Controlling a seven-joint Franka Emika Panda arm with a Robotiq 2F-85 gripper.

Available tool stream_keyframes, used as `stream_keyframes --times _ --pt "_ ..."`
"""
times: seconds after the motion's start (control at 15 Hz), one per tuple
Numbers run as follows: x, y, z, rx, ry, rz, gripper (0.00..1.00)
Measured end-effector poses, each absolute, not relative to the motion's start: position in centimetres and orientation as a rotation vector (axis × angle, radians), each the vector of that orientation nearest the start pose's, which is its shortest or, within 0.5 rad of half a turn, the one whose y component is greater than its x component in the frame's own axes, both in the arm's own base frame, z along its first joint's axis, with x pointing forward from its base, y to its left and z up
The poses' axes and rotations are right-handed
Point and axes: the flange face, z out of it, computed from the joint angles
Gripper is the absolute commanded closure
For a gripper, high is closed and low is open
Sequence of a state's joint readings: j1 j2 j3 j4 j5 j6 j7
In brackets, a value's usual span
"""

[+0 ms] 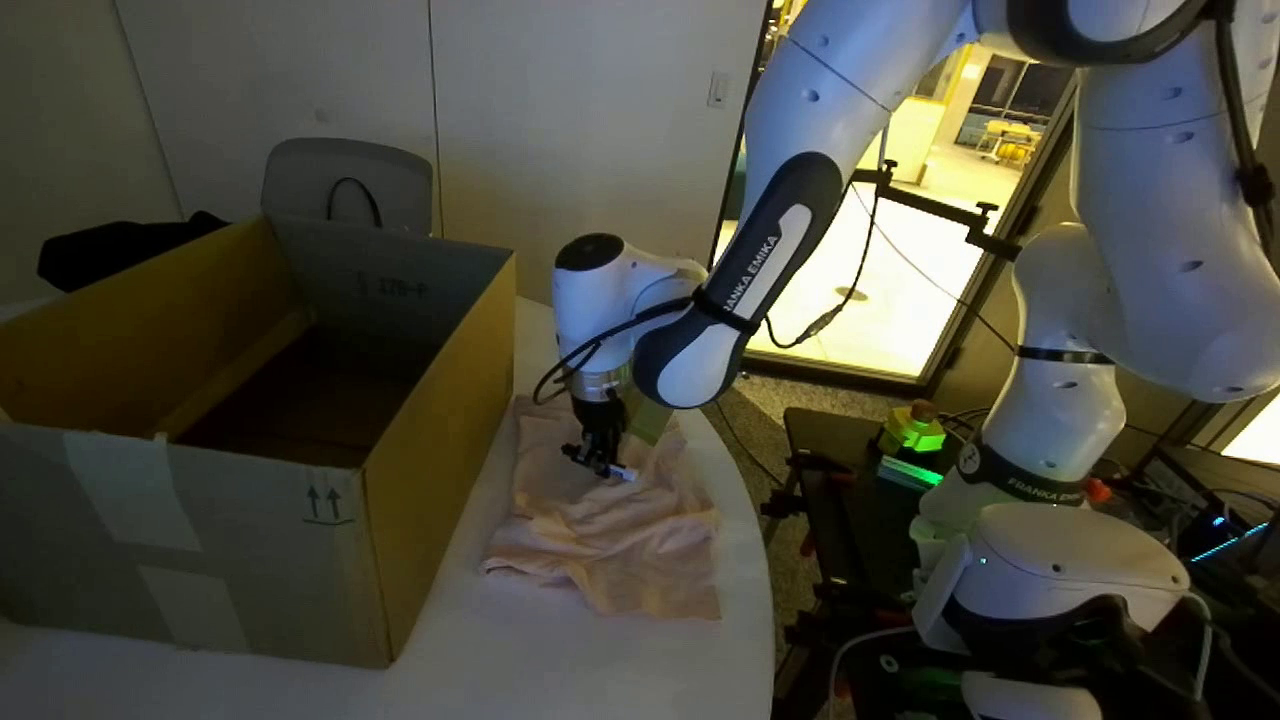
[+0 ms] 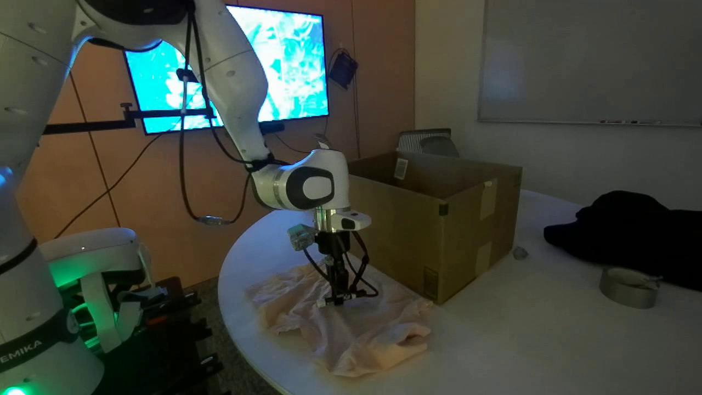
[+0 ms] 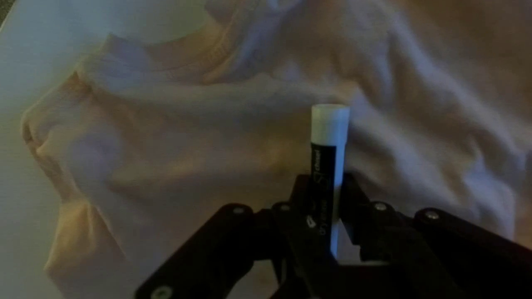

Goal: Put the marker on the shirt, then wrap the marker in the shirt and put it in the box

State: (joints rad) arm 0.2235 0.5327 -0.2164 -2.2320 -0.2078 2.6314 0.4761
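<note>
A pink shirt [image 1: 620, 550] lies spread and wrinkled on the white table; it also shows in an exterior view [image 2: 362, 343] and in the wrist view [image 3: 178, 137]. My gripper [image 1: 600, 464] is low over the shirt, pointing down, also in an exterior view [image 2: 339, 299]. In the wrist view my gripper [image 3: 327, 185] is shut on a white marker [image 3: 328, 128] with a black label. The marker's white end [image 1: 624, 474] sticks out sideways. I cannot tell whether the marker touches the shirt. The open cardboard box [image 1: 440, 445] stands beside the shirt, also in an exterior view [image 2: 395, 225].
The round white table [image 1: 570, 670] has a curved edge close to the shirt. A black cloth-like item [image 2: 625, 236], a tape roll [image 2: 629, 288] and a small grey lump [image 2: 520, 253] lie beyond the box. A chair [image 1: 345, 180] stands behind the box.
</note>
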Motion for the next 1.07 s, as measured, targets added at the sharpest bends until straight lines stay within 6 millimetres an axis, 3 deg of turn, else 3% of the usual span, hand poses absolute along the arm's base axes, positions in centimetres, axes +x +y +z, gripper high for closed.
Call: stream_keyframes --times 0.2,0.27,0.33,0.73,0.87,1.07 --pt "53.4 -0.5 11.7 -3.354 0.45 0.156 0.94" --pt "53.6 -0.5 11.7 -3.356 0.451 0.16 0.69" --pt "53.8 -0.6 11.7 -3.358 0.452 0.162 0.52" --pt "54.2 -0.4 11.8 -3.358 0.461 0.149 0.07" --pt "54.3 -0.1 11.9 -3.358 0.455 0.14 0.0" --pt "54.3 0.8 12.8 -3.359 0.443 0.11 0.0"
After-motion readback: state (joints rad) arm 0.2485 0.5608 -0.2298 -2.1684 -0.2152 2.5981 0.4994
